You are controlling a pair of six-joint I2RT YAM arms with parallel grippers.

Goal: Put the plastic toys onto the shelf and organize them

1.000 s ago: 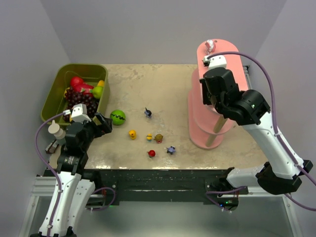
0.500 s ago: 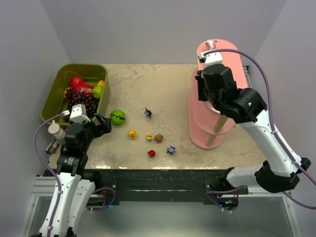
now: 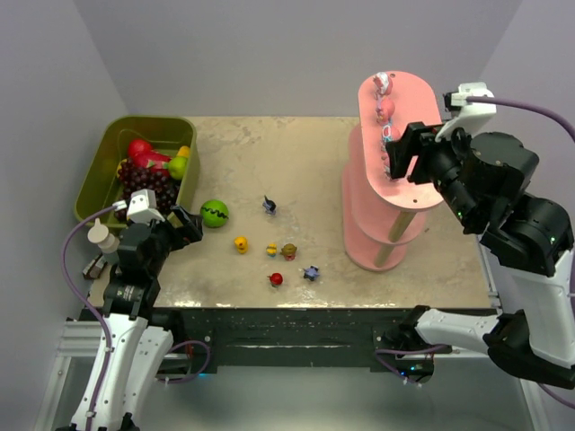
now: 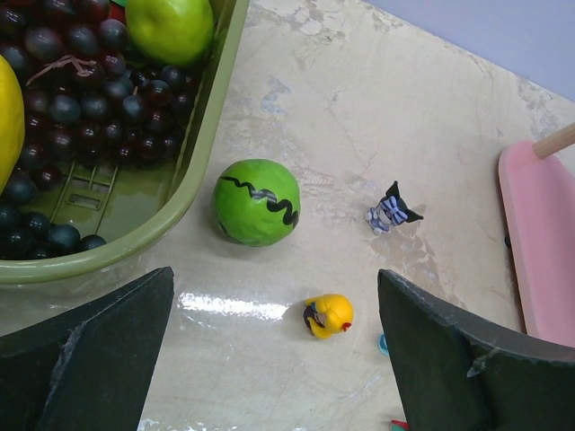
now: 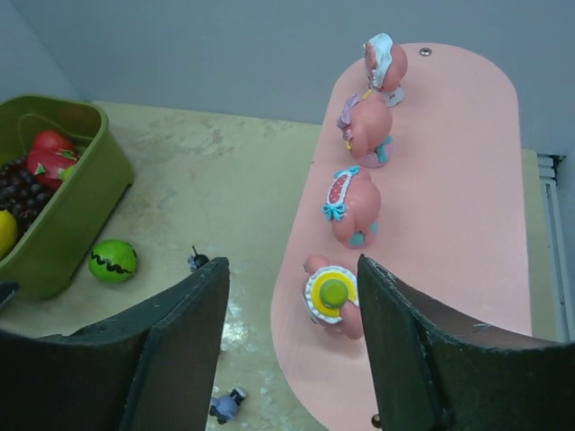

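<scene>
The pink three-tier shelf (image 3: 416, 101) stands at the right of the table. Several pink plastic toys (image 5: 352, 206) line its top board (image 5: 449, 197); the nearest one, with a yellow and green cap (image 5: 334, 301), sits under my right gripper (image 5: 289, 269). That gripper (image 3: 400, 154) is open and touches nothing. More toys lie on the table: dark blue (image 3: 269, 206), yellow (image 3: 241, 243), orange-brown (image 3: 288, 251), red (image 3: 276, 279), purple (image 3: 311, 272). My left gripper (image 4: 276, 278) hovers open over the table by the yellow toy (image 4: 328, 315).
An olive-green bin (image 3: 144, 119) at the back left holds dark grapes (image 3: 148, 184) and other fake fruit. A green ball with a black zigzag (image 3: 215, 213) lies beside it, close to my left gripper (image 3: 190, 224). Walls close in on three sides.
My right gripper has opened and left the capped pink toy on the top board, and the arm has drawn back to the right. The left arm has not moved.
</scene>
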